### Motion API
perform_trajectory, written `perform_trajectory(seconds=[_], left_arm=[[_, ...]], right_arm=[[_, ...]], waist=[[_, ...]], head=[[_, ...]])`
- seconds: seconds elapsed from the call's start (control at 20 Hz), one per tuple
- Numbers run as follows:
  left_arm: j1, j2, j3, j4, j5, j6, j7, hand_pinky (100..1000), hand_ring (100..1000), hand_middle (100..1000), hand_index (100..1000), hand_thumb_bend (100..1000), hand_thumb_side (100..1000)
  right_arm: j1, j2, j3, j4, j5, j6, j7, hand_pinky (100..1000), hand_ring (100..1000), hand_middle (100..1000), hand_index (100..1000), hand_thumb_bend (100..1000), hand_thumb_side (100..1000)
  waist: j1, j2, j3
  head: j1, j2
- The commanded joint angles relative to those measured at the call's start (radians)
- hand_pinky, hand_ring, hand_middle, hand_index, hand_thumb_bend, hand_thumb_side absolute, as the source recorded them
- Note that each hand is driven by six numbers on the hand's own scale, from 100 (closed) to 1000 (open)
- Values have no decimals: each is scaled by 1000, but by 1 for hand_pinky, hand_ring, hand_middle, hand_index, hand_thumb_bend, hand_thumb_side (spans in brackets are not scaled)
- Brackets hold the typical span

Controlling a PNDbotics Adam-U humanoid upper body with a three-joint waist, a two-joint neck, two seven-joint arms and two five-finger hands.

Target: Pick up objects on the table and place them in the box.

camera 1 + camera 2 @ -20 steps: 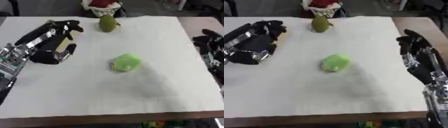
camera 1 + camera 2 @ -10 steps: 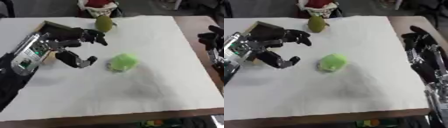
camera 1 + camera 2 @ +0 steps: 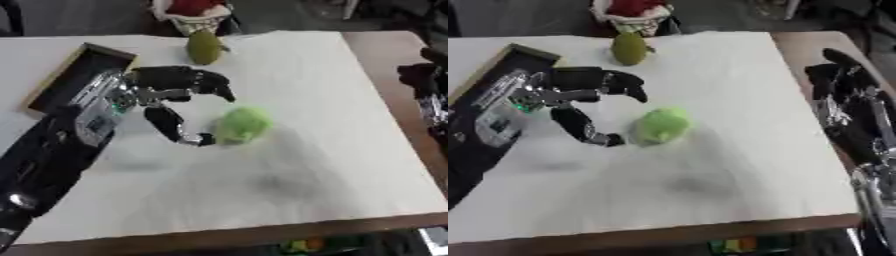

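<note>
A light green round object lies near the middle of the white-covered table. My left hand is spread open just to its left, fingers arched above and thumb low beside it, close to touching. A darker green pear-shaped object stands at the table's far edge. A shallow dark box with a tan rim lies at the far left, partly hidden behind my left arm. My right hand hovers open at the right edge of the table.
A basket holding something red sits just beyond the table's far edge. Bare brown tabletop shows to the right of the white cover.
My left hand has swung from the far left toward the middle, its open fingers now at the light green object's left side. That hand has shifted, bringing the box into sight.
</note>
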Motion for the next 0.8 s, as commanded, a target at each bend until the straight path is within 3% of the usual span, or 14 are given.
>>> perform_trajectory(seconds=[0.05,0.45,0.8], left_arm=[[-33,-34,23,43,-103,-12,74,800,973,840,920,628,620],[-54,-111,65,168,-326,12,256,802,958,839,920,585,553],[-61,-162,104,287,-415,9,284,770,966,827,906,476,582]], right_arm=[[-13,-23,-4,-25,0,0,-6,878,825,674,902,100,470],[-16,-25,-7,-28,4,0,-28,914,819,666,901,100,470],[-22,-22,-7,-31,5,-1,-45,905,814,660,901,100,470]], waist=[[-2,-15,-5],[-5,-5,-27],[-10,6,-46]], head=[[7,5],[16,5],[19,5]])
